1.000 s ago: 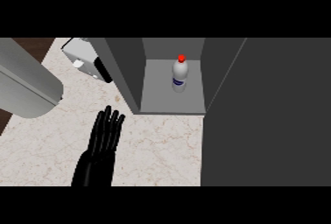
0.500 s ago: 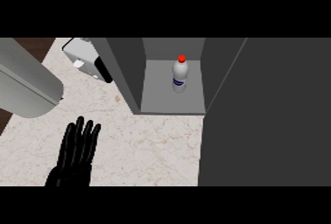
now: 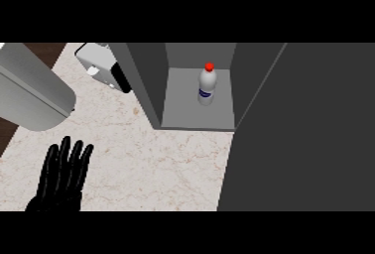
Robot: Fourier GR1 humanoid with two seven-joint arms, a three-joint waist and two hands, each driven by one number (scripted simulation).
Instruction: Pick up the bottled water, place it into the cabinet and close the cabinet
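Surface: pale marbled surface (image 3: 147, 149), seen from steeply above.
Cabinet: grey cabinet (image 3: 198, 111) seen standing open, up and to the right of the hand.
Bottled water: bottled water (image 3: 207, 85) stood upright inside the cabinet, well apart from the hand.
Left hand: left hand (image 3: 62, 181) shown at the lower left, fingers straight and spread, nothing held.

One hand (image 3: 64, 174) shows, near the counter's lower left corner: it is black all over, glossy, with long slender fingers (image 3: 76, 155) that taper to rounded tips and a broad flat palm; no markings, screws or cables can be made out on it
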